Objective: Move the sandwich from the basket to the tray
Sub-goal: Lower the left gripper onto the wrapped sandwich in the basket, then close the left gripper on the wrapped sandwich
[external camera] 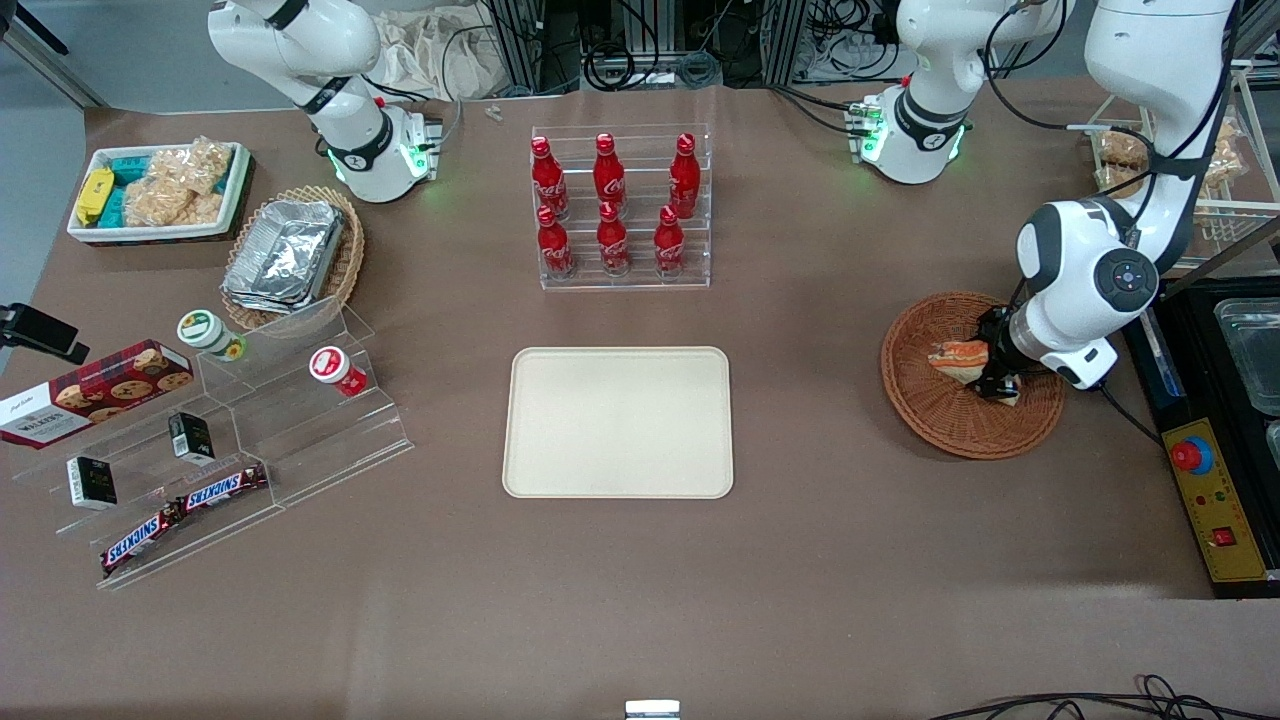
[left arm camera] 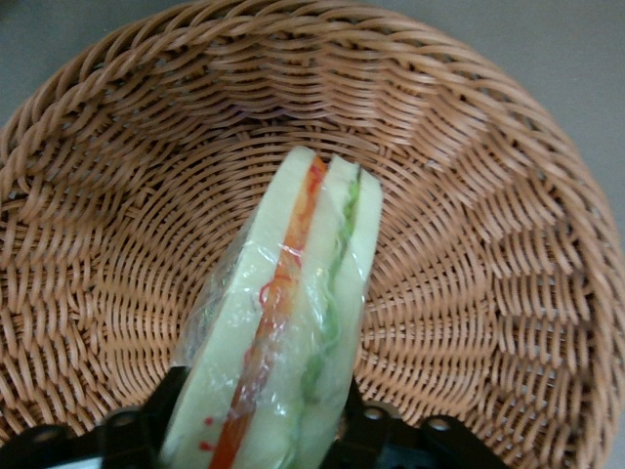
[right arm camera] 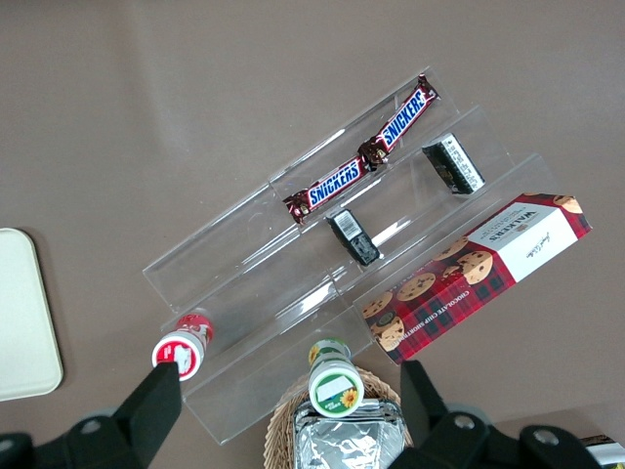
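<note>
Your end effector (left arm camera: 256, 430) is clamped on the sandwich (left arm camera: 283, 332) inside the basket (left arm camera: 469, 244); the tray (external camera: 618, 422) lies well apart, toward the parked arm's end of the table.

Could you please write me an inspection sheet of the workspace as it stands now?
Surface: brown table, flat cover.
Job's things: sandwich in the basket; tray bare, toward the parked arm's end from the basket.
Clutter: cola bottles in a clear rack; foil containers in a tan basket; snack bin; stepped stand with Snickers bars and cups; cookie box.
Grippers: gripper down in the basket, fingers shut on the sandwich.
Cables: bundles along the table's back edge; one by the control box.
Surroundings: wire rack with snack bags.
</note>
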